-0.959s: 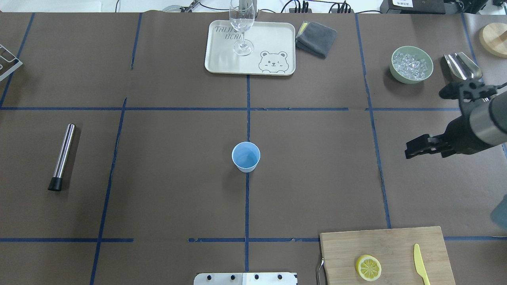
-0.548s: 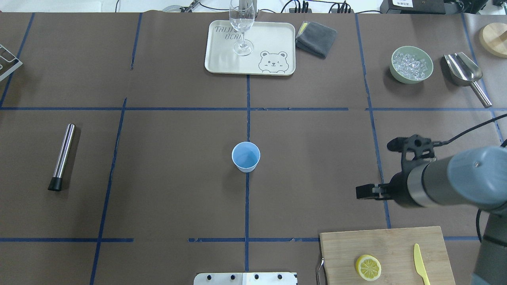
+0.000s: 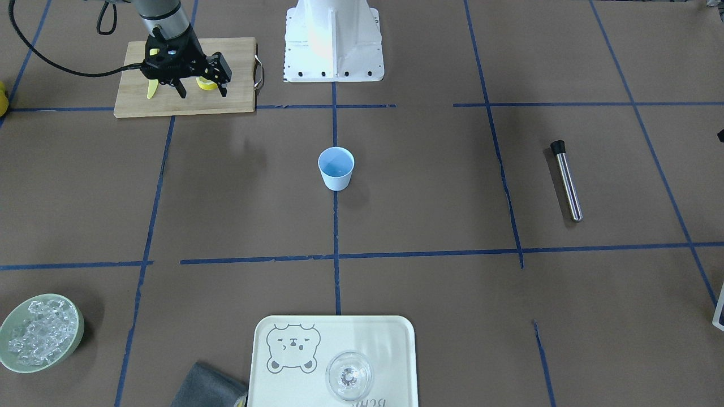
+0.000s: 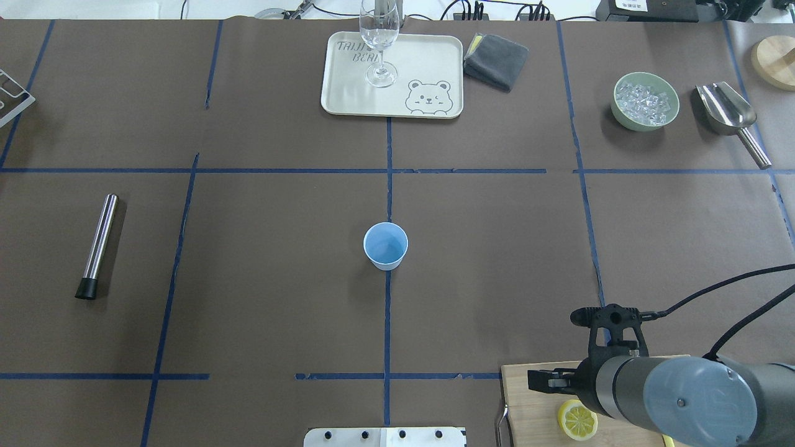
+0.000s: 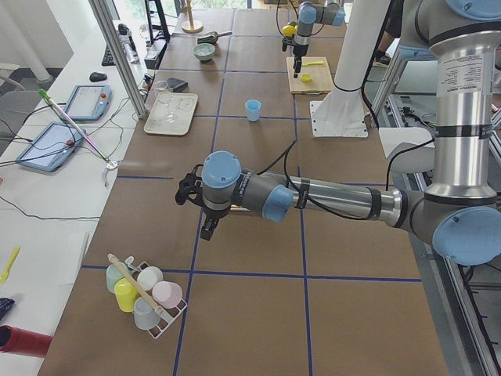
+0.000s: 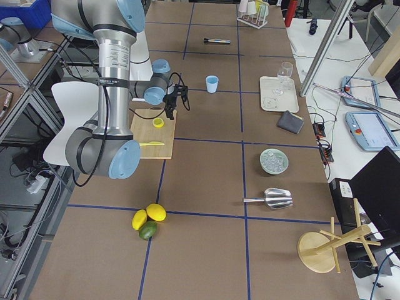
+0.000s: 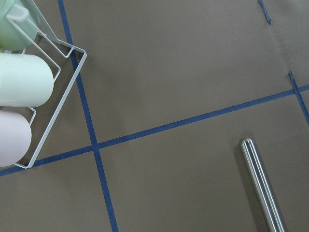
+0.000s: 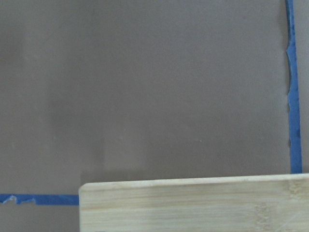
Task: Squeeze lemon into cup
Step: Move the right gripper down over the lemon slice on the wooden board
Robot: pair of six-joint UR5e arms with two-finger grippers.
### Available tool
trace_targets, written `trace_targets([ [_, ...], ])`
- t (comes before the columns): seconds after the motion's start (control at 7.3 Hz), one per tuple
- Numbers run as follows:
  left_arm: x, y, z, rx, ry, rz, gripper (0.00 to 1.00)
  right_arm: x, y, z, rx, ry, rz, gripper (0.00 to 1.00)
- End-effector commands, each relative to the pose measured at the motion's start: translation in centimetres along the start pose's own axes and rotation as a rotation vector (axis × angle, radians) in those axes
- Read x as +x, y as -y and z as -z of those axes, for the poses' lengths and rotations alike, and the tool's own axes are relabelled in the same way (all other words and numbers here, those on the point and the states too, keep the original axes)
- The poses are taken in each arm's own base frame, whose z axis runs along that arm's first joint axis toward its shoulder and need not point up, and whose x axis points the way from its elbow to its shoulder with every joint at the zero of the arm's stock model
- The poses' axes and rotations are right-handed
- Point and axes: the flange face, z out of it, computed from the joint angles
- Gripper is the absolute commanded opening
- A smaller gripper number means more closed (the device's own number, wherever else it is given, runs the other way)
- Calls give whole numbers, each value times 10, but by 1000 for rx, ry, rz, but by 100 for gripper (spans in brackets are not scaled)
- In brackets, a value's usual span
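Note:
The lemon slice (image 4: 577, 420) lies on the wooden cutting board (image 4: 534, 388) at the near right; in the front-facing view the lemon slice (image 3: 207, 84) is partly hidden behind my right gripper. My right gripper (image 3: 202, 93) hangs open and empty just above the board, over the slice. It also shows in the overhead view (image 4: 544, 380). The light-blue cup (image 4: 386, 245) stands upright at the table's centre, far from both grippers. My left gripper (image 5: 207, 229) shows only in the exterior left view, above bare table; I cannot tell whether it is open or shut.
A yellow knife (image 3: 151, 89) lies on the board beside the slice. A steel muddler (image 4: 99, 245) lies at the left. A tray (image 4: 348, 99) with a wine glass (image 4: 379, 43), grey cloth (image 4: 495, 60), ice bowl (image 4: 645, 101) and scoop (image 4: 726, 108) are at the back.
My right arm has swung from the far right near the scoop back toward the near edge and now hovers over the cutting board. The cup and lemon slice have not moved.

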Motion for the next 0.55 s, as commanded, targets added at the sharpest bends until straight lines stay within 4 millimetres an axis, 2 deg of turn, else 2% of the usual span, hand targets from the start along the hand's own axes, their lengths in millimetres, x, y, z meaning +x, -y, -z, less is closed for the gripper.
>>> trace_targets([
  [0.0, 0, 0, 0, -1, 0, 1, 100, 8, -18, -7, -11, -28, 22, 100],
  [0.27, -1, -1, 0, -1, 1, 3, 100, 27, -22, -13, -41, -67, 25, 100],
  [0.41, -1, -1, 0, 0, 1, 2, 100, 30, -26, -15, -51, -69, 26, 100],
])
